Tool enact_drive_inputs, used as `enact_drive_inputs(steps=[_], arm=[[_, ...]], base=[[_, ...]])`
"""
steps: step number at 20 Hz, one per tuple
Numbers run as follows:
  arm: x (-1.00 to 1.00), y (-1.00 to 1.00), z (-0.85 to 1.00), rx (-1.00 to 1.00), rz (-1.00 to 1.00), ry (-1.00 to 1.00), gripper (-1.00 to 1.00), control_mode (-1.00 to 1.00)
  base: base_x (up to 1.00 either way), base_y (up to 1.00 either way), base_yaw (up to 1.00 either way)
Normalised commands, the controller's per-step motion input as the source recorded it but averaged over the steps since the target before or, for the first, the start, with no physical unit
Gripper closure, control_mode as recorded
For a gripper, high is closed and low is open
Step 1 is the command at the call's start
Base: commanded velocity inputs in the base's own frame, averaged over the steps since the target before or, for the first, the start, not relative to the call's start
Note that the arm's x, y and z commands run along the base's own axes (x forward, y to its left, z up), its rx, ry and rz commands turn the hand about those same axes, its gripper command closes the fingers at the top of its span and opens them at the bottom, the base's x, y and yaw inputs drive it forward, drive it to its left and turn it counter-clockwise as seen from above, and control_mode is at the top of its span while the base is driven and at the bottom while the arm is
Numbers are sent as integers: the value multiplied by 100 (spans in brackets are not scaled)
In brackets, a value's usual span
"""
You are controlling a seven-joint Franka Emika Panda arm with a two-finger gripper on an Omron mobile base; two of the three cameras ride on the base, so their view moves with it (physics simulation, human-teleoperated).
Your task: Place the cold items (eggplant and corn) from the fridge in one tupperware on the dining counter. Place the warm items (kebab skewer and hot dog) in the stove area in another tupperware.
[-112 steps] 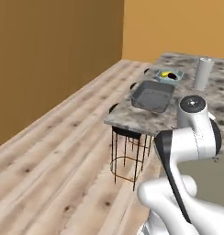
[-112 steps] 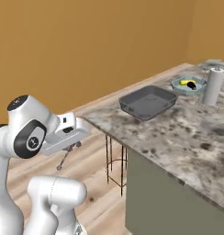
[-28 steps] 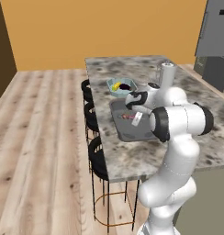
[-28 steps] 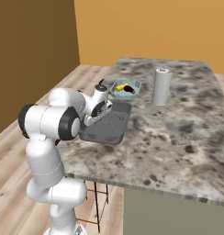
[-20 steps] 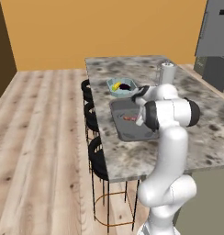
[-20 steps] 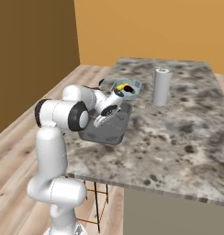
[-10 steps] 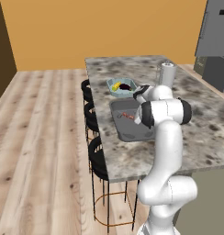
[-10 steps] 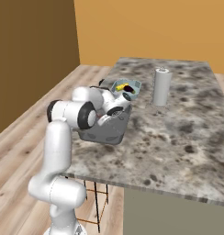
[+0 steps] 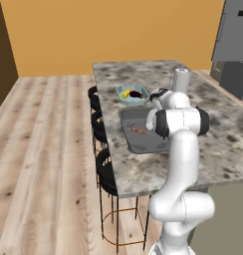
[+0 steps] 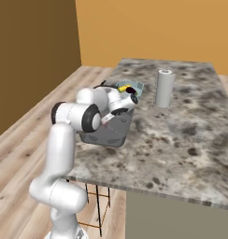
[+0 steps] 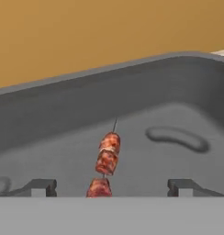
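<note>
Released claw straddling the kebab skewer inside the dark tupperware near the bench edge; a careless withdrawal could snag the skewer.

Red-brown kebab skewer at centre; dark grey tupperware; mottled grey desk; orange wall across the top.

The surface looks like polished speckled stone in grey and brown. On it, the grey tupperware seems smooth matt plastic. The kebab skewer shows rough, browned meat chunks on a thin metal-looking pin. The floor is pale, grained wood planks, the stools dark thin metal.
</note>
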Motion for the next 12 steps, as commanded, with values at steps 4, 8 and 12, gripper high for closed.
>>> enact_drive_inputs(steps=[4, 8, 12], arm=[[-59, -6, 100, -8, -22, -2, -100, -100], [-100, -19, 46, -44, -16, -5, -100, -100], [-100, -8, 24, -64, -2, -21, -100, -100]], base=[[0, 0, 0], [0, 0, 0], [0, 0, 0]])
